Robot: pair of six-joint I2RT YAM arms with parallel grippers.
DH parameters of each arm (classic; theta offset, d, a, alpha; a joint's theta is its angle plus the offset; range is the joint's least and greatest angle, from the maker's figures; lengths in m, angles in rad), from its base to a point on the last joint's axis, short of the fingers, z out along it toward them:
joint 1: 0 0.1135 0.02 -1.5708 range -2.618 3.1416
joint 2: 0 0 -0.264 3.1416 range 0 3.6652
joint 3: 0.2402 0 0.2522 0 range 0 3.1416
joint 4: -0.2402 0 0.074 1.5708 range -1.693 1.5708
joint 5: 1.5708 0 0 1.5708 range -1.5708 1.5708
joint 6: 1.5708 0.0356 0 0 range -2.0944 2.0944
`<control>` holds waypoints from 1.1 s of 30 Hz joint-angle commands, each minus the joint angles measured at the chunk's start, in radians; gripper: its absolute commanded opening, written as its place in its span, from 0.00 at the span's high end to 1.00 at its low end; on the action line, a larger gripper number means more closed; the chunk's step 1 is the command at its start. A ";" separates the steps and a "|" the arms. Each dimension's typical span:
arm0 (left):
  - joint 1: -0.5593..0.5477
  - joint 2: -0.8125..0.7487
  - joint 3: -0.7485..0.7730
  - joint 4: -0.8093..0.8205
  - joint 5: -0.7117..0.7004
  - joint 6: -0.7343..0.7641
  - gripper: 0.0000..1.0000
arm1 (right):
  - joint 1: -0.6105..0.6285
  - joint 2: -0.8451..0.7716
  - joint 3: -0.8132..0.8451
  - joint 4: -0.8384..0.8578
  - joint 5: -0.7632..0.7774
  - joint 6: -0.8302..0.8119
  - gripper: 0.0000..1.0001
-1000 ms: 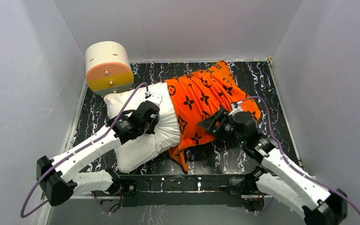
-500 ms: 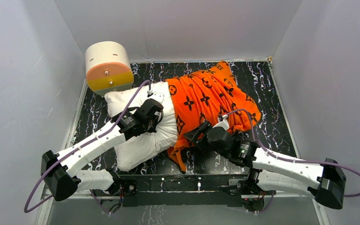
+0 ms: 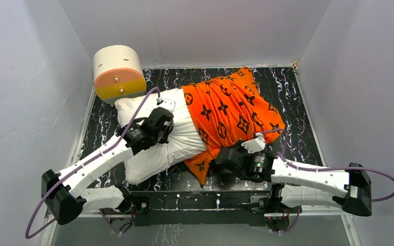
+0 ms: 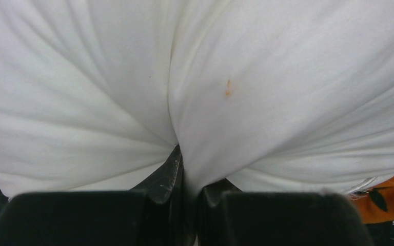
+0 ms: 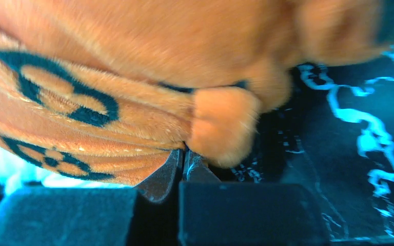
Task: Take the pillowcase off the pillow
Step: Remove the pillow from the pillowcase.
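Pillowcase (image 3: 231,107), bright orange plush with black motifs, covers the right-hand half of the pillow (image 3: 151,154), which lies slantwise across the black marbled worktop (image 3: 297,143); the pillow's white left half is bare. Left end effector (image 4: 187,171) is clenched on a pinch of the pillow's white cloth, with folds radiating from the closed jaws. Right end effector (image 5: 183,160) sits low near the front of the worktop, its fingers pressed together on a fold at the pillowcase's near edge (a plush lump bulges just past the tips). A cream-and-orange cylinder (image 3: 118,74) stands at the far left corner, just beside the pillow's upper end.
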 commanded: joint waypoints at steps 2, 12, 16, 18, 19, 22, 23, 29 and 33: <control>0.068 -0.067 -0.036 -0.077 -0.070 0.043 1.00 | -0.007 -0.152 0.047 -0.646 0.315 0.301 1.00; 0.090 -0.129 -0.045 -0.115 -0.054 0.070 1.00 | -0.009 -0.447 0.085 -0.460 0.281 -0.133 0.97; 0.090 -0.135 -0.027 -0.089 0.019 0.064 1.00 | -0.009 -0.514 -0.018 0.125 0.088 -0.565 0.54; 0.090 -0.130 -0.018 -0.088 0.028 0.064 1.00 | -0.008 -0.484 -0.038 0.217 0.024 -0.575 0.40; 0.091 -0.129 -0.018 -0.087 0.028 0.064 1.00 | -0.009 -0.454 -0.040 0.250 -0.008 -0.588 0.35; 0.090 -0.129 -0.015 -0.090 0.032 0.056 1.00 | -0.009 -0.328 0.001 0.278 -0.088 -0.583 0.27; 0.090 -0.131 -0.015 -0.088 0.033 0.053 1.00 | -0.009 -0.285 0.028 0.276 -0.111 -0.585 0.27; 0.090 -0.131 -0.007 -0.076 0.054 0.044 1.00 | -0.009 -0.083 0.101 0.316 -0.325 -0.620 0.23; 0.090 -0.106 0.009 -0.068 0.054 0.034 1.00 | -0.008 0.050 0.154 0.301 -0.334 -0.587 0.22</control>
